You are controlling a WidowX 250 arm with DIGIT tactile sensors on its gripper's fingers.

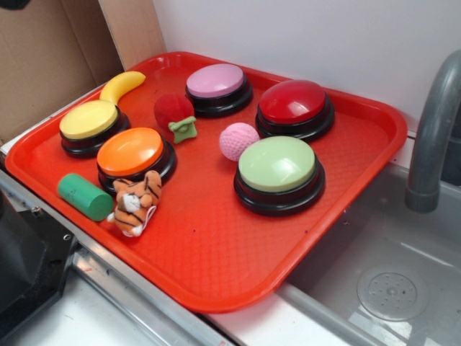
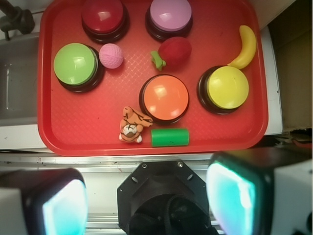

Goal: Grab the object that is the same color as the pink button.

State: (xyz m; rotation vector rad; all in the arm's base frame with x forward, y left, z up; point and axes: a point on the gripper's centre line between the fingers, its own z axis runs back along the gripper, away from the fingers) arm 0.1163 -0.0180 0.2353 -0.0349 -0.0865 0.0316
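**Pink ball waits on the tray, claw high and spread**

The small light-pink dimpled ball (image 1: 238,140) sits on the red plastic tray (image 1: 209,252), just beside the green-topped dome button (image 1: 277,173) and between it, the dark red-topped button (image 1: 295,107) and the red plush strawberry toy with a green leaf (image 1: 175,115). The pale pink-mauve dome button on a black base (image 1: 217,88), which sets the colour to match, stands at the far edge of the tray.

In the wrist view the claw (image 2: 146,203) hangs well back from the tray with its two glowing pads (image 2: 230,196) wide apart, holding nothing.

To do the step well, the arm would likely need to travel forward and toward the green button's side, centre over the ball, then descend straight. The ball looks likely to roll, so the pads should close evenly on both sides. The green button's rim is the tightest neighbour; aligning the pads so neither lands on it seems wise. The strawberry is a near-colour decoy.

No brand, label or writing can be read.
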